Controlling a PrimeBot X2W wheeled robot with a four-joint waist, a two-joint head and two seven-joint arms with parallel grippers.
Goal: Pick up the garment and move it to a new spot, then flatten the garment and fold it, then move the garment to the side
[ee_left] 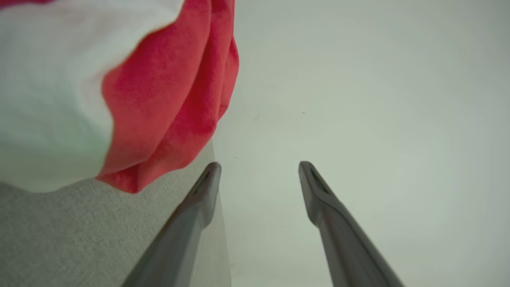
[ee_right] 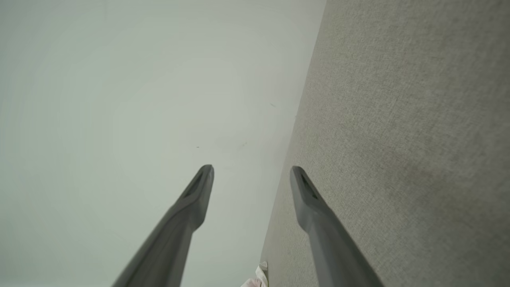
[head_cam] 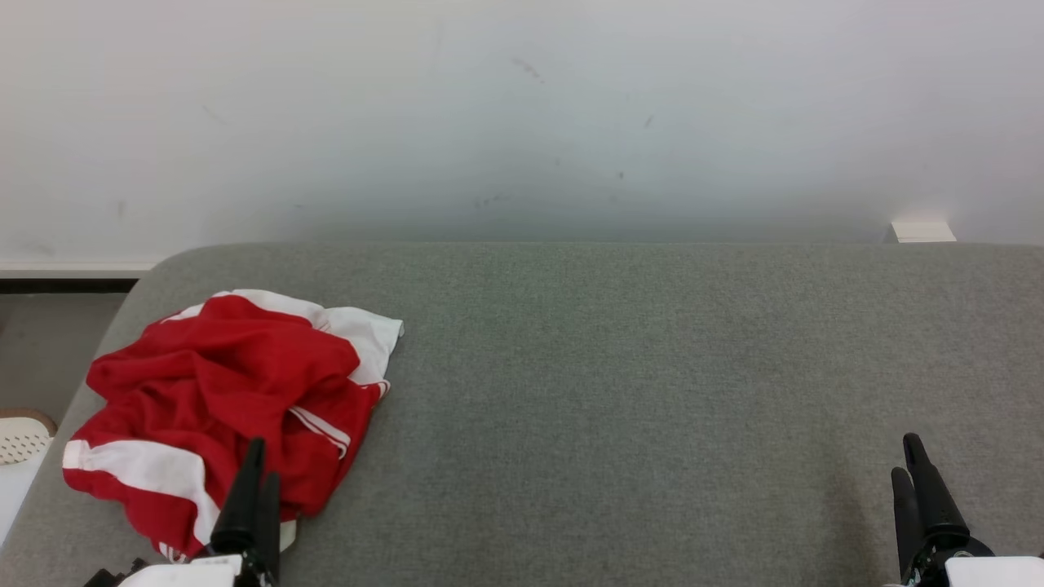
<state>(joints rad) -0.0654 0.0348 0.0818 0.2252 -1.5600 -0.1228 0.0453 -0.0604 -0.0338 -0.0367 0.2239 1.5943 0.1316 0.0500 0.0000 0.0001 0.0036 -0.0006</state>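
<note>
A crumpled red garment (head_cam: 228, 399) with white bands lies in a heap at the left end of the grey felt table (head_cam: 636, 383). My left gripper (head_cam: 259, 469) rises at the heap's near edge, in front of the cloth; its wrist view shows it open (ee_left: 259, 167) with nothing between the fingers, the garment (ee_left: 159, 103) up and to the left of them. At the table's lower right corner my right gripper (head_cam: 909, 456) stands open (ee_right: 252, 170) and empty over bare felt, far from the garment.
A pale wall (head_cam: 522, 122) stands close behind the table's far edge. The table's left corner is rounded, with floor and a white perforated object (head_cam: 23, 439) beyond it. A small white block (head_cam: 922, 231) sits at the far right edge.
</note>
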